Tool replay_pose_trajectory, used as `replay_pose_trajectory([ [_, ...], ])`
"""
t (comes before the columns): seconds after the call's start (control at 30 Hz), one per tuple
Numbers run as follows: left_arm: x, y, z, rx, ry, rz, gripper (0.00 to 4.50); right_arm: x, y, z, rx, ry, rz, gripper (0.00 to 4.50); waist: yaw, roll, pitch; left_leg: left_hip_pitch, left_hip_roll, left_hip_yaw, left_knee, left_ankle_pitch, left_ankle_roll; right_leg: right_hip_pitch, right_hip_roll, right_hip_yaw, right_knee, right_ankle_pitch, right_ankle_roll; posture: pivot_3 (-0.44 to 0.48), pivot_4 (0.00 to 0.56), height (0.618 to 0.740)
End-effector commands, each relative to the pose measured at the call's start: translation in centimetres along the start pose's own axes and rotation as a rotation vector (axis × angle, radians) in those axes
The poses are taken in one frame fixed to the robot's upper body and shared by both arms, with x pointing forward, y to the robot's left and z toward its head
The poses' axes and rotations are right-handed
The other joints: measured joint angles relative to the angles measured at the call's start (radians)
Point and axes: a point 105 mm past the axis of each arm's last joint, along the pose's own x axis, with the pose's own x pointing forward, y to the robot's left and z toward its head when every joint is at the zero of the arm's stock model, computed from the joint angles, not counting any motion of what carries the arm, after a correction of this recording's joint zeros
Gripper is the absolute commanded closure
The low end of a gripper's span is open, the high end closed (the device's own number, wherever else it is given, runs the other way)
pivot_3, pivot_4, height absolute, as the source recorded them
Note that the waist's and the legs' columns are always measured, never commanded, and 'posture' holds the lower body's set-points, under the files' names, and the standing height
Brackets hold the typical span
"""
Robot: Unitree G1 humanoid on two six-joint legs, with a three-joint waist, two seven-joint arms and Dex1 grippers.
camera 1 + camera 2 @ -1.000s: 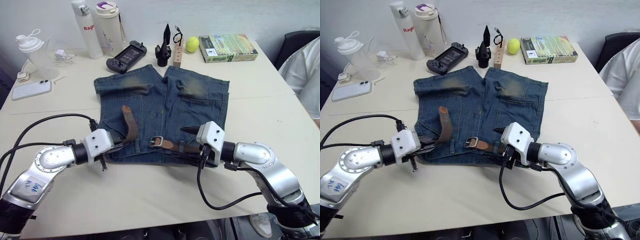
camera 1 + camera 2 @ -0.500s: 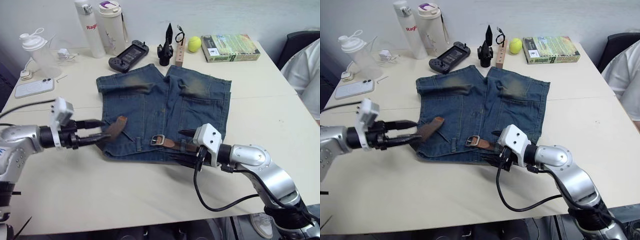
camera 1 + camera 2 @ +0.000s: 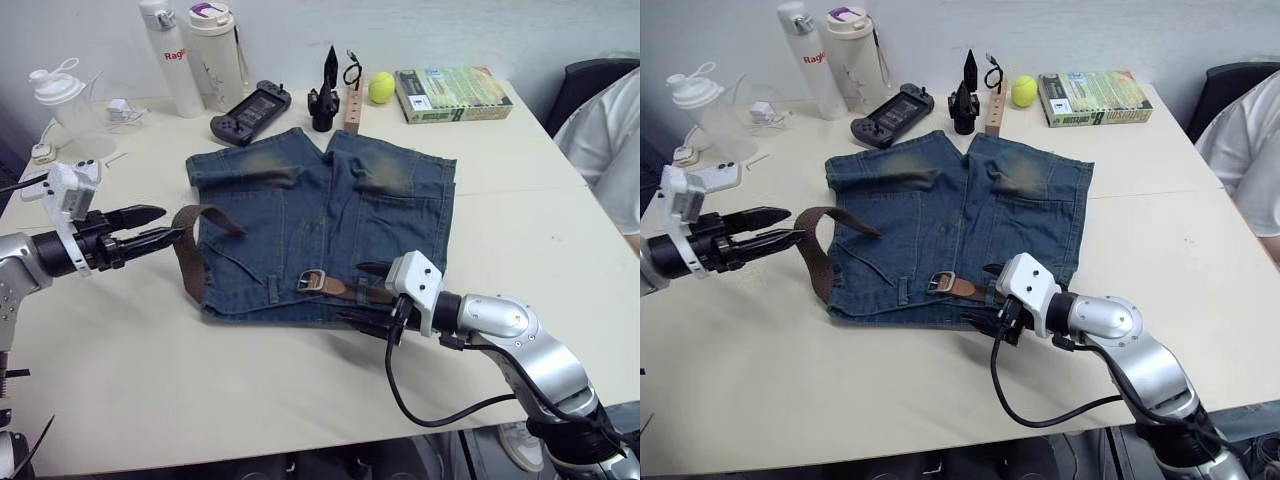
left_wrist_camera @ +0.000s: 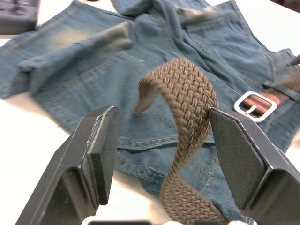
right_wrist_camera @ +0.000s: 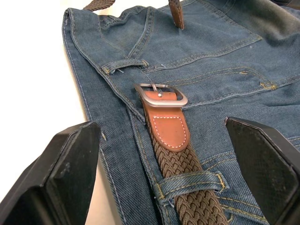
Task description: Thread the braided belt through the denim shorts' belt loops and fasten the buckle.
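Observation:
The denim shorts (image 3: 330,200) lie flat on the table, waistband toward me. The braided belt (image 3: 188,250) runs along the waistband, and its brown free end arches up off the shorts' left edge. My left gripper (image 3: 168,224) is open around that arch. The strap (image 4: 187,98) rests against one finger (image 4: 243,154) and stands clear of the other. The silver buckle (image 5: 161,95) lies on the waistband with a belt loop (image 5: 192,180) over the strap behind it. My right gripper (image 3: 358,293) is open, straddling the belt just right of the buckle.
Behind the shorts stand two bottles (image 3: 185,50), a game controller (image 3: 250,108), a black tool (image 3: 325,90), a wooden block (image 3: 353,100), a tennis ball (image 3: 381,88) and a book (image 3: 450,93). A shaker (image 3: 65,105) and phone (image 3: 60,180) lie at the left. A person's sleeve (image 3: 610,150) shows at the right.
My left gripper has opened and drawn away to the left, pulling the belt's free end off the shorts' left edge. The right gripper has stayed by the buckle.

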Motion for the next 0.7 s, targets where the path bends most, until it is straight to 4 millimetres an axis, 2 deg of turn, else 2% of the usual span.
replay_pose_trajectory([
  [0.03, -1.9, 0.5, 1.1, 0.049, -0.011, 0.084, 1.17, 0.0, 0.2, 1.1, -0.041, -0.042, 0.003, 0.00, 0.000, 0.000, 0.000, 0.000, 0.000, 0.000, 0.000, 0.000, 0.000, 0.000, 0.000, 0.000, 0.000, 0.000, 0.000, 0.000, 0.150, 0.720],
  [0.3, -5.7, 1.3, -0.9, 0.034, 0.047, 0.248, 1.17, 0.1, 0.5, 1.0, -0.040, -0.048, 0.008, 0.00, -0.002, 0.000, 0.000, 0.000, 0.000, 0.000, 0.000, 0.000, 0.000, 0.000, 0.000, 0.000, 0.000, 0.000, 0.000, 0.000, 0.150, 0.720],
  [0.47, -6.5, 1.5, -1.9, 0.034, 0.059, 0.347, 1.17, 0.3, 0.7, 0.9, -0.038, -0.049, 0.015, 0.00, 0.003, -0.001, 0.000, 0.000, -0.001, -0.002, 0.001, 0.000, 0.000, 0.001, -0.002, 0.001, 0.000, 0.000, 0.000, 0.000, 0.150, 0.720],
  [0.6, -4.8, 2.0, -1.3, 0.101, 0.042, 0.379, 1.17, 0.4, 0.7, 0.8, -0.037, -0.049, 0.021, 0.00, 0.004, -0.002, -0.001, 0.000, -0.001, -0.003, 0.001, 0.000, 0.000, 0.002, -0.002, 0.001, 0.000, 0.000, 0.000, 0.000, 0.150, 0.720],
  [0.67, -3.6, 2.2, -0.2, 0.066, -0.023, 0.352, 1.17, 0.5, 0.7, 0.8, -0.040, -0.047, 0.025, 0.00, 0.005, -0.003, -0.001, 0.000, -0.001, -0.004, 0.001, 0.000, 0.000, 0.002, -0.002, 0.001, 0.001, 0.000, 0.000, 0.000, 0.150, 0.720],
  [0.7, -2.8, 2.4, -0.5, 0.063, 0.000, 0.316, 1.17, 0.6, 0.7, 0.9, -0.041, -0.048, 0.026, 0.00, 0.005, -0.003, -0.002, 0.000, -0.001, -0.004, 0.001, 0.000, 0.000, 0.002, -0.002, 0.001, 0.001, 0.000, 0.000, 0.000, 0.150, 0.720],
])
